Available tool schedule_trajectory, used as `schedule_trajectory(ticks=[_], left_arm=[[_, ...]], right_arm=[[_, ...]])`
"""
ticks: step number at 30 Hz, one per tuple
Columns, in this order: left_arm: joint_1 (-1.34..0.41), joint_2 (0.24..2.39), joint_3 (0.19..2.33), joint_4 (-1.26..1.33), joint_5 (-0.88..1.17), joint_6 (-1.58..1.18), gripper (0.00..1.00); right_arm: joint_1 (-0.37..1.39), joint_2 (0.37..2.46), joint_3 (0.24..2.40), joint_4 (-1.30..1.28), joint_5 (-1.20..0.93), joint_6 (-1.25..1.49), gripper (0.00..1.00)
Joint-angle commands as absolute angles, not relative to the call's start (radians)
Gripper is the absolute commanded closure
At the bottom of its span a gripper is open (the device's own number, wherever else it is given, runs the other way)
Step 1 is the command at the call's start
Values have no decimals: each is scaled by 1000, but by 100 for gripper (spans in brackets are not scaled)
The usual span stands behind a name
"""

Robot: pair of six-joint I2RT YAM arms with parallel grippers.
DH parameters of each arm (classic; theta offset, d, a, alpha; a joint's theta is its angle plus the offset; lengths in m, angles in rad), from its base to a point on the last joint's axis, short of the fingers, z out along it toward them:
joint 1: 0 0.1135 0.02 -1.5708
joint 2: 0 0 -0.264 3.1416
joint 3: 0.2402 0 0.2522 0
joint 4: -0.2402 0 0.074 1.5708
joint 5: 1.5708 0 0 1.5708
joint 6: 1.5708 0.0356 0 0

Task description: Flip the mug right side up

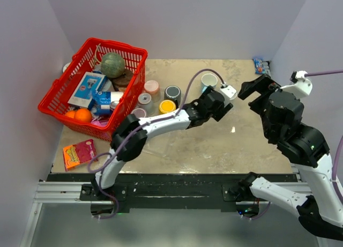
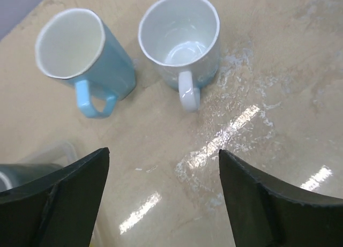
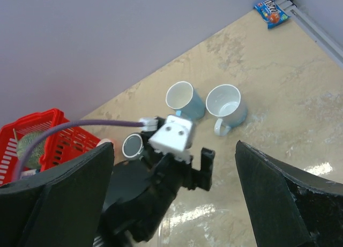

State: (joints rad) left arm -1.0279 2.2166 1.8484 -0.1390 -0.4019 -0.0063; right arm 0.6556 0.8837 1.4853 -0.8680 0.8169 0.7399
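The white mug [image 2: 179,43] is seen upright, mouth up, on the tabletop [image 2: 284,70] beside a blue mug [image 2: 80,54]. The left tool [image 2: 163,156] and right tool [image 3: 174,145] are spread wide, empty. Righting is judged done; only withdrawal is called for.

Pale lilac walls are closing in on a beige, marble-patterned tabletop [image 1: 214,148] from three sides: the back wall [image 1: 177,22], the left wall [image 1: 21,97] and the right wall [image 1: 311,32]. Overhead light is glancing off the glossy surface in bright white streaks [image 2: 225,140]. A black rail [image 1: 177,184] is running along the table's near edge, with an aluminium frame [image 1: 56,193] lying just in front of it. A grey metal strip [image 3: 321,35] is lining the foot of the right wall.
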Motion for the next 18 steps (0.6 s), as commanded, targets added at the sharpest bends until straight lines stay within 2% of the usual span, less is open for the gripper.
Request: schedule_trajectory(ticks=[1, 6, 11, 18], left_arm=[[-1020, 1984, 1717, 5, -402, -11, 11], [-996, 1882, 1694, -197, -489, -103, 5], [-919, 1829, 1683, -426, -580, -377, 1], [-848, 1796, 1539, -488, -609, -529, 1]], right_arm=[[657, 905, 1511, -741, 824, 687, 1], [657, 972, 1494, -686, 749, 675, 1], [657, 1020, 1467, -654, 693, 690, 1], [658, 1074, 1445, -632, 646, 680, 1]])
